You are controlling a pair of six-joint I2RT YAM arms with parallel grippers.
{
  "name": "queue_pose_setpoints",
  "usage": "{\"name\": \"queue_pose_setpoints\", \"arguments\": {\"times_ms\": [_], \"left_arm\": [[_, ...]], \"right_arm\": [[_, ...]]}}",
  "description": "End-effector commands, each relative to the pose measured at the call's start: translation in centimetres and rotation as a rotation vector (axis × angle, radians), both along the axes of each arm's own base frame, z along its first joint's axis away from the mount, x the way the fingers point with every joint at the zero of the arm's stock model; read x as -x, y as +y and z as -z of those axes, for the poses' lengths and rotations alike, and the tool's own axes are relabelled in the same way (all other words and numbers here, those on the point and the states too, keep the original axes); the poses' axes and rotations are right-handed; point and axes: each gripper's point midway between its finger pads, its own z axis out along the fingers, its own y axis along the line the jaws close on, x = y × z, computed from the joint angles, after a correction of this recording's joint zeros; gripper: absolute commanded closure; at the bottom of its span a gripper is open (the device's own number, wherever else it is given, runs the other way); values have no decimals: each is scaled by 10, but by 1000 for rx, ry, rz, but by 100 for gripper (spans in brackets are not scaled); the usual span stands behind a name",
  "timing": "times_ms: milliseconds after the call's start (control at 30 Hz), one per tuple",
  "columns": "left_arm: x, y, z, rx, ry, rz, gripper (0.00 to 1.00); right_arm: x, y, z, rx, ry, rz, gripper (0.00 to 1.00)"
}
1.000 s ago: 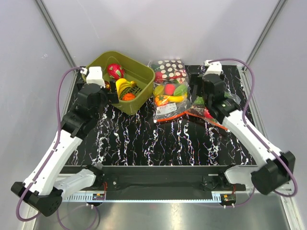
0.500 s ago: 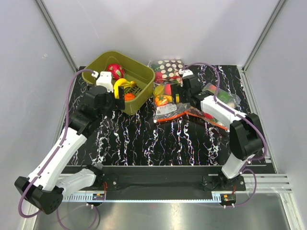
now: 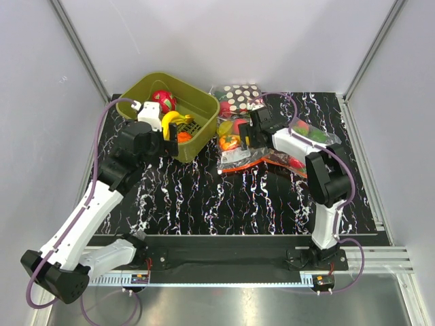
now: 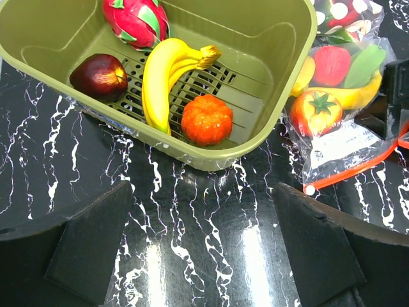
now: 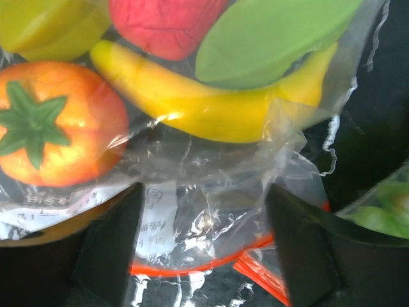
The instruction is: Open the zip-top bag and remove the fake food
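The zip-top bag (image 3: 236,151) lies flat right of the bin, its orange-red zip strip (image 5: 192,270) toward the near side. Through the plastic I see the fake food: a yellow banana (image 5: 211,109), an orange tomato-like piece (image 5: 51,128), a red fruit (image 5: 166,25), a green piece (image 5: 268,38) and a yellow piece (image 5: 45,25). My right gripper (image 5: 204,217) is open low over the bag's empty end (image 5: 211,192), one finger on each side of it. My left gripper (image 4: 204,224) is open over bare table, just in front of the bin.
An olive bin (image 4: 268,128) holds a banana (image 4: 160,77), an orange fruit (image 4: 206,119), a dark red apple (image 4: 99,77) and a dragon fruit (image 4: 134,22). A polka-dot bag (image 3: 239,97) lies behind the zip-top bag. A vegetable bag (image 3: 309,132) lies to its right, its own orange strip alongside.
My right arm has swung left from the vegetable bag to the zip-top bag. My left gripper shifted slightly right along the bin's front, then held still.
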Motion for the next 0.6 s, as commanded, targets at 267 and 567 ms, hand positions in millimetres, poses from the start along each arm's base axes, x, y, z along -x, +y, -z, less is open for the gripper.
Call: {"name": "queue_pose_setpoints", "arguments": {"times_ms": [267,567], "left_arm": [[2,-20,4,35,-43,106,1],[2,-73,33,147,-21,303,1]], "right_arm": [[14,14,-18,-61,102,-105,88],[38,31,-89,-211,57,-176,100]]}}
